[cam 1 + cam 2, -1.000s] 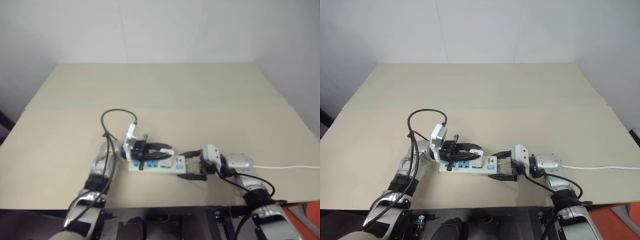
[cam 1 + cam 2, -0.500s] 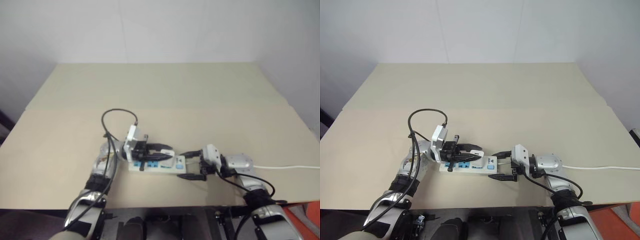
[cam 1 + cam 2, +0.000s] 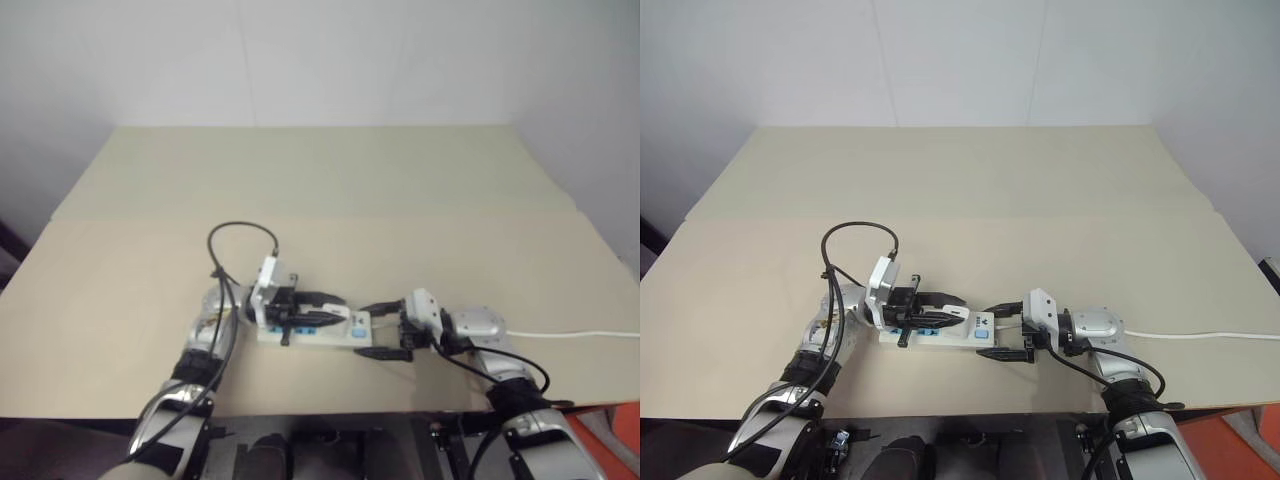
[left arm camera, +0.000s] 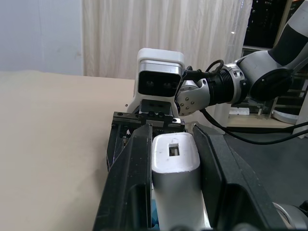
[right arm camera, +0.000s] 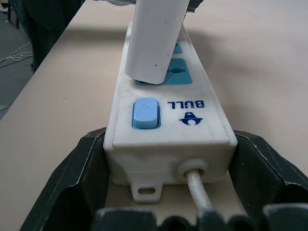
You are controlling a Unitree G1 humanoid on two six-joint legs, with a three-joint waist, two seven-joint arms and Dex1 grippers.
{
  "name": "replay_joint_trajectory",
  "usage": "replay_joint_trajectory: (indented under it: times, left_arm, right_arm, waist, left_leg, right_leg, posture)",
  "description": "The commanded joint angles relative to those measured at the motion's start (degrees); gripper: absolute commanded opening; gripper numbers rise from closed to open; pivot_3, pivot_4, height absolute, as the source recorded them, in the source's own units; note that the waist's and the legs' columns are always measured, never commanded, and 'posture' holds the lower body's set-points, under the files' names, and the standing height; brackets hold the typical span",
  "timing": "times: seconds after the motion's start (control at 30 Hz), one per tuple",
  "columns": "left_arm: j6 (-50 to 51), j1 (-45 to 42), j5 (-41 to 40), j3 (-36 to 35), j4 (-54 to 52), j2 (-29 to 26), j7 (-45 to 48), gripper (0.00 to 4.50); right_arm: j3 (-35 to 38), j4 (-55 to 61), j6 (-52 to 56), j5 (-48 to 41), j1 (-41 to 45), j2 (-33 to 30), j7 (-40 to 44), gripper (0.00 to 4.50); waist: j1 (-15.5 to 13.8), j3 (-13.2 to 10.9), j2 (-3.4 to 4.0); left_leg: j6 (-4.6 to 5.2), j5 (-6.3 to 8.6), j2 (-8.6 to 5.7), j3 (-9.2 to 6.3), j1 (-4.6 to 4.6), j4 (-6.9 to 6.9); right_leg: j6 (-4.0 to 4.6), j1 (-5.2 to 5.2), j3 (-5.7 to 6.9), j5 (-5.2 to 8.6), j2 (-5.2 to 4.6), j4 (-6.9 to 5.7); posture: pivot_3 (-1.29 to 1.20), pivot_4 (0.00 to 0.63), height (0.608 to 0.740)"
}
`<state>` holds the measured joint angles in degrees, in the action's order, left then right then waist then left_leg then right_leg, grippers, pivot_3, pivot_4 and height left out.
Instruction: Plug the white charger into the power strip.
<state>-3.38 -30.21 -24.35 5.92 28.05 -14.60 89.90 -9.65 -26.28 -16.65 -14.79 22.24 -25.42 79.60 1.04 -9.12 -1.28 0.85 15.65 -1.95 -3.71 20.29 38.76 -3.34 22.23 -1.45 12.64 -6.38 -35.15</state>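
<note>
White charger [image 4: 175,166]: small rigid plastic block, likely light, smooth-sided and prone to slip. Clamped by its two side faces in the left hand [image 3: 940,316], low over a blue socket.

Power strip [image 5: 166,118]: stiff white bar, flat on the desk [image 3: 970,190] near its front edge. Its cord end sits between the spread fingers of the right hand [image 3: 1005,331]. Probably slides unless braced there.
</note>
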Motion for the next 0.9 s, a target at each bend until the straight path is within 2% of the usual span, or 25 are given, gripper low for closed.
replay_joint_trajectory:
  times: [0.03,0.33,0.6,0.9]
  left_arm:
    - [-1.5,2.58,2.6,0.78,-0.09,-2.88,0.31,1.01]
    - [-2.74,5.84,3.24,1.4,-1.81,-6.17,-1.25,1.01]
    - [-8.36,5.52,7.89,5.43,2.91,-6.78,-3.64,1.01]
    - [-6.53,5.2,6.84,6.12,5.67,-7.27,-4.19,1.01]
  right_arm:
    - [-1.44,-1.85,-0.22,2.15,-1.24,-0.6,0.44,3.42]
    - [-1.98,-2.42,-1.51,2.38,-1.45,-0.8,-0.11,3.42]
    - [-2.22,-2.62,-1.77,2.37,-1.22,-0.92,-0.39,3.42]
    - [-2.44,-2.83,-1.83,2.62,-0.88,-0.93,-0.81,3.42]
  waist:
    - [0.05,0.01,0.01]
    - [0.55,0.05,0.06]
    - [0.46,0.55,0.24]
    - [0.15,1.5,0.33]
  left_leg:
    - [0.0,0.0,0.0,0.0,0.0,-0.01]
    - [0.02,0.02,0.09,0.05,-0.08,-0.09]
    - [0.03,0.03,0.1,0.07,-0.11,-0.1]
    - [0.07,0.05,0.09,0.09,-0.21,-0.11]
  right_leg:
    - [0.0,0.0,0.0,0.0,0.0,0.0]
    - [0.01,0.0,-0.03,0.0,0.06,0.01]
    - [0.01,-0.04,-0.04,0.0,0.07,0.05]
    - [0.01,-0.15,-0.04,0.01,0.07,0.02]
  posture:
    - [0.0,0.15,0.74]
    - [0.0,0.15,0.74]
    - [0.0,0.15,0.74]
    - [0.0,0.15,0.74]
